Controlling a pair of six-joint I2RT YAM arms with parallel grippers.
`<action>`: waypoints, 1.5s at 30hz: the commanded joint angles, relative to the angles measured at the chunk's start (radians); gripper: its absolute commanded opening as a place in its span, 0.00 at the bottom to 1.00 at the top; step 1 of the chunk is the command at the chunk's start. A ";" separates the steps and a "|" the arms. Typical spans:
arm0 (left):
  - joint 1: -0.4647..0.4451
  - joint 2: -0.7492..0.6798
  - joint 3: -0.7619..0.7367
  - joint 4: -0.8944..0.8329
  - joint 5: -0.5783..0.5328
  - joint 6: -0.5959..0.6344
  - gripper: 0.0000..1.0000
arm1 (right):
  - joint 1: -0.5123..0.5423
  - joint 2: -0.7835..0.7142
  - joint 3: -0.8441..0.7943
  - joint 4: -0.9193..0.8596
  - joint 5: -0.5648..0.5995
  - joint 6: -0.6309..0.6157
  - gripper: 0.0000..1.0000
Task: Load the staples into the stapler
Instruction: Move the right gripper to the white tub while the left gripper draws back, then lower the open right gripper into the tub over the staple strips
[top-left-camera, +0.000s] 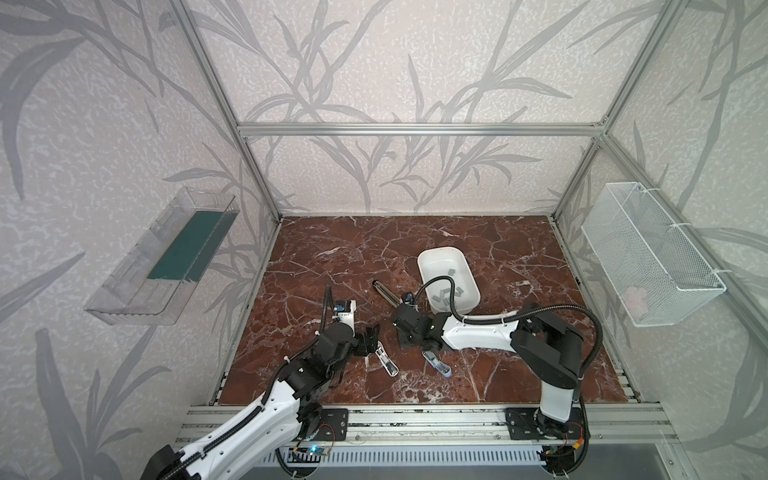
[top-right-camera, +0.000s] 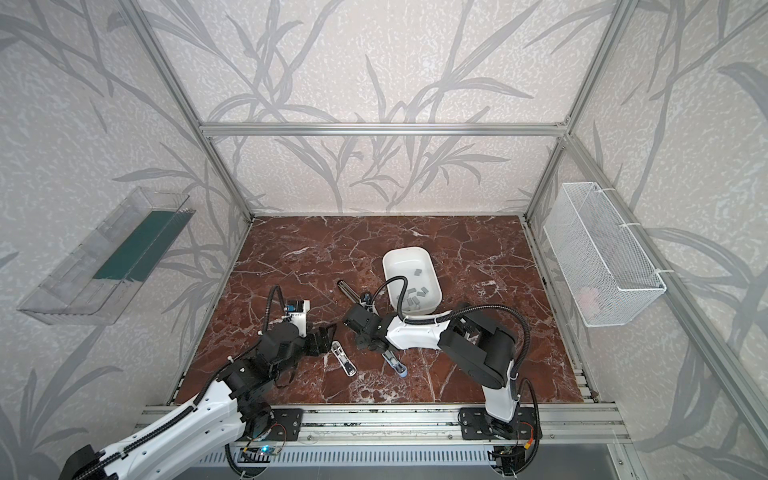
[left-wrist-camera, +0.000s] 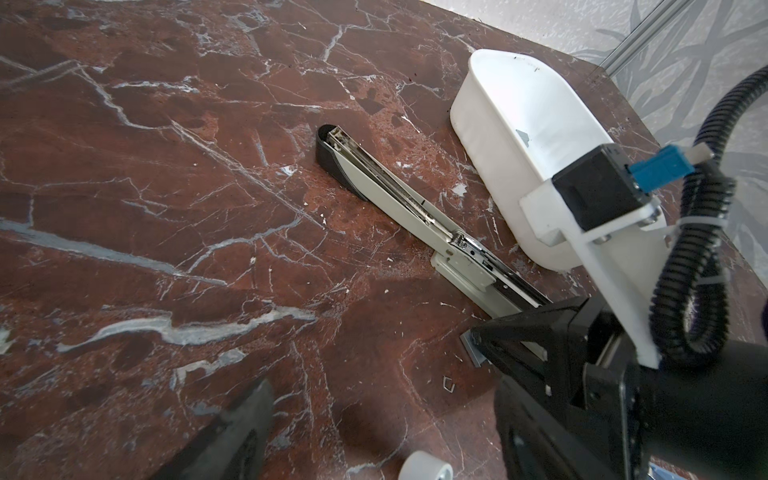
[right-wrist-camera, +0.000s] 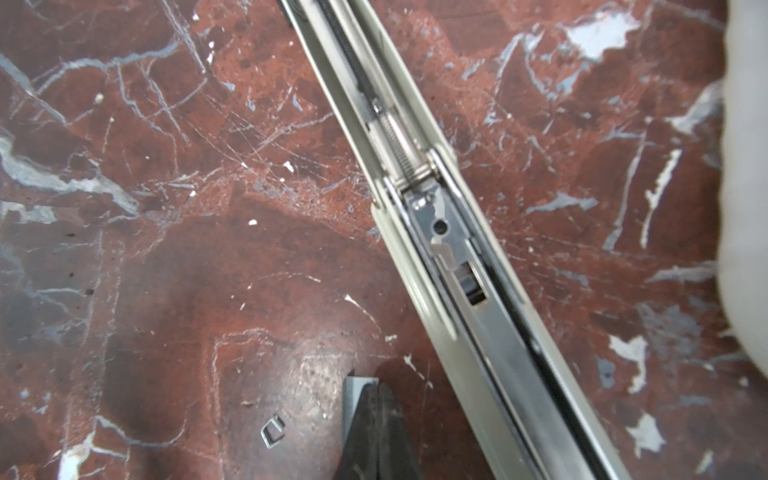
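The stapler (top-left-camera: 384, 293) lies folded open flat on the marble table, its empty metal channel (right-wrist-camera: 469, 291) facing up. Several grey staples (top-left-camera: 446, 293) sit in a white tub (top-left-camera: 428, 253) just behind it. One strip of staples (right-wrist-camera: 353, 397) lies on the table beside the stapler. My right gripper (right-wrist-camera: 378, 388) is shut, fingertips touching each other, pressed down right at this strip (left-wrist-camera: 471, 349); nothing shows between the jaws. My left gripper (left-wrist-camera: 374, 449) hovers open and empty to the left of the stapler (left-wrist-camera: 415, 203).
A single loose staple (right-wrist-camera: 273, 432) lies near the strip. Two small stapler-like objects (top-left-camera: 386, 361) (top-left-camera: 436, 365) lie near the front. A clear bin (top-left-camera: 162, 257) hangs on the left wall and a wire basket (top-left-camera: 652, 253) on the right wall.
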 joint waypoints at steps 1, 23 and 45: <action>0.006 -0.012 0.039 -0.035 -0.004 -0.027 0.84 | -0.001 0.023 0.005 -0.048 -0.014 -0.007 0.00; 0.098 0.094 0.191 0.003 0.221 -0.110 0.85 | -0.225 -0.371 -0.038 -0.109 0.076 -0.198 0.00; 0.291 0.263 0.333 -0.025 0.097 0.116 0.85 | -0.543 0.351 0.733 -0.509 -0.104 -0.511 0.00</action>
